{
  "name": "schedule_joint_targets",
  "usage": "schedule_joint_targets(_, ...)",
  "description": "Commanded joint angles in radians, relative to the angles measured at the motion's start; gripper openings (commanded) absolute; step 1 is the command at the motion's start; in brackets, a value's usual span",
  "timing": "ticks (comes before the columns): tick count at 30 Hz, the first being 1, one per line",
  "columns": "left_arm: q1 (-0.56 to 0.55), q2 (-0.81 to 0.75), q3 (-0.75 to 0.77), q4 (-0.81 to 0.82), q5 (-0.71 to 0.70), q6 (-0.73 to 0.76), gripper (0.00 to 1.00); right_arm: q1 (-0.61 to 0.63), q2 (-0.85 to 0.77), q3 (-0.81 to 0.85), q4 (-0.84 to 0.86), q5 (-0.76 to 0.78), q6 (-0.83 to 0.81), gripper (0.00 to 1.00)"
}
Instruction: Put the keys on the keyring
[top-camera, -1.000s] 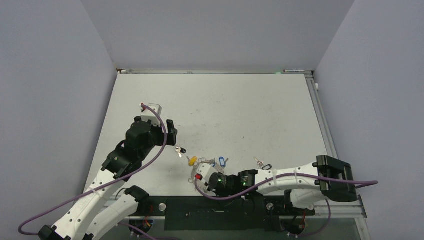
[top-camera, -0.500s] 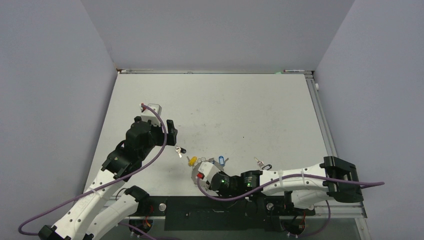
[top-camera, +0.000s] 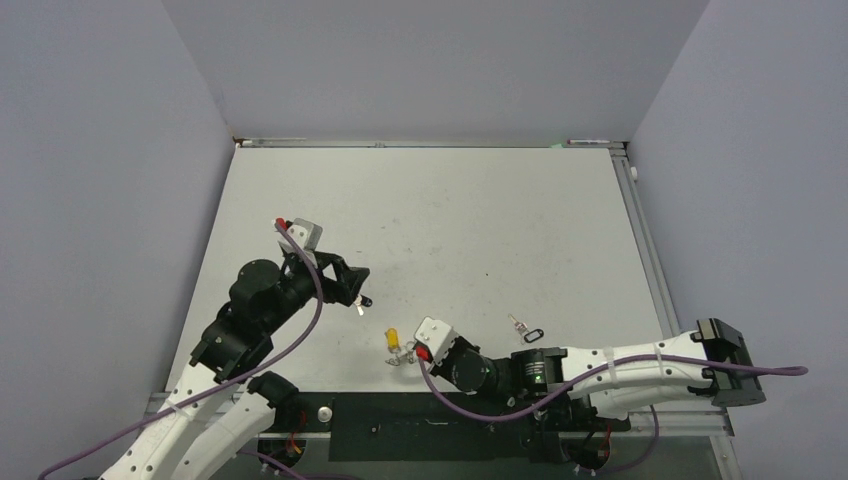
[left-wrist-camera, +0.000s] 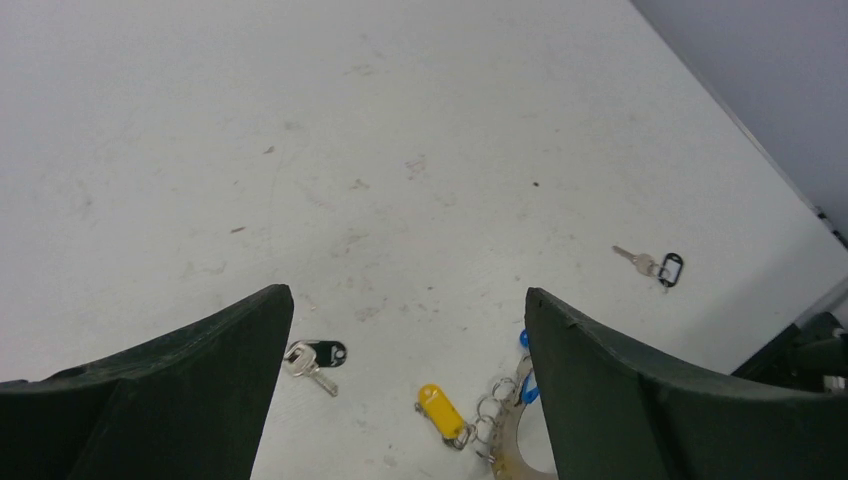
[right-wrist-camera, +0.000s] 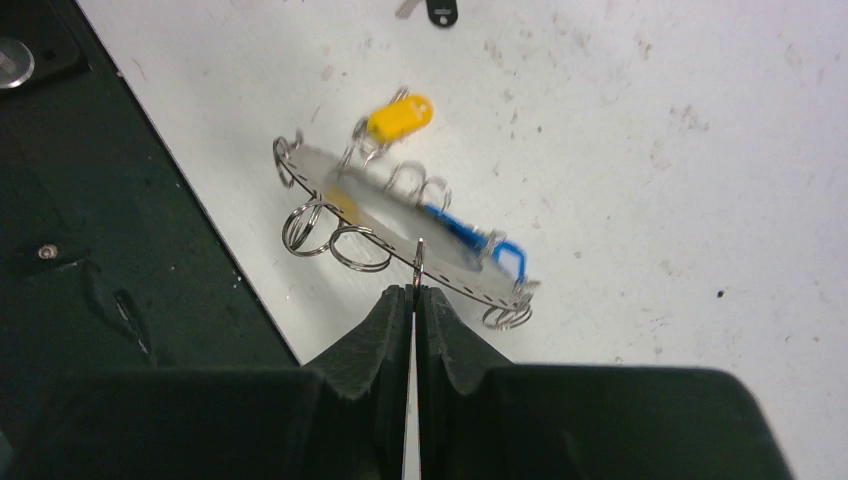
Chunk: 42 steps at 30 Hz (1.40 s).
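My right gripper (right-wrist-camera: 414, 290) is shut on one wire loop at the near rim of the keyring (right-wrist-camera: 385, 213), a flat silver ring held tilted just over the table edge. A yellow-tagged key (right-wrist-camera: 400, 115) and a blue-tagged key (right-wrist-camera: 468, 234) hang on its loops. In the top view the right gripper (top-camera: 409, 352) is beside the yellow tag (top-camera: 393, 337). My left gripper (left-wrist-camera: 405, 295) is open and empty, above a loose black-tagged key (left-wrist-camera: 314, 361) lying on the table. This gripper also shows in the top view (top-camera: 354, 291). A second black-tagged key (left-wrist-camera: 655, 266) lies farther right, also in the top view (top-camera: 524, 329).
A black mat (top-camera: 430, 425) runs along the near table edge, just left of the keyring in the right wrist view (right-wrist-camera: 120, 250). A small silver round part (top-camera: 323, 412) sits on it. Grey walls enclose the white table (top-camera: 440, 210).
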Motion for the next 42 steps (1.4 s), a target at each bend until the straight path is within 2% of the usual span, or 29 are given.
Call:
schedule_joint_targets(1, -0.003, -0.065, -0.026, 0.180, 0.279, -0.007, 0.78, 0.012, -0.117, -0.036, 0.162, 0.036, -0.119, 0.05)
schedule_joint_targets(6, -0.003, -0.111, -0.074, 0.318, 0.506, -0.054, 0.73, 0.014, -0.218, -0.083, 0.239, -0.030, -0.176, 0.05)
schedule_joint_targets(13, -0.017, -0.120, -0.149, 0.514, 0.695, -0.131, 0.63, 0.022, -0.267, -0.100, 0.259, -0.052, -0.215, 0.05)
schedule_joint_targets(22, -0.135, -0.106, -0.204, 0.565, 0.718, -0.093, 0.59, 0.031, -0.293, -0.074, 0.259, -0.139, -0.295, 0.05)
schedule_joint_targets(27, -0.209, -0.103, -0.204, 0.537, 0.724, -0.045, 0.48, 0.031, -0.319, -0.047, 0.248, -0.193, -0.319, 0.05)
schedule_joint_targets(42, -0.298, -0.084, -0.234, 0.545, 0.728, 0.036, 0.34, 0.043, -0.354, -0.010, 0.264, -0.294, -0.326, 0.05)
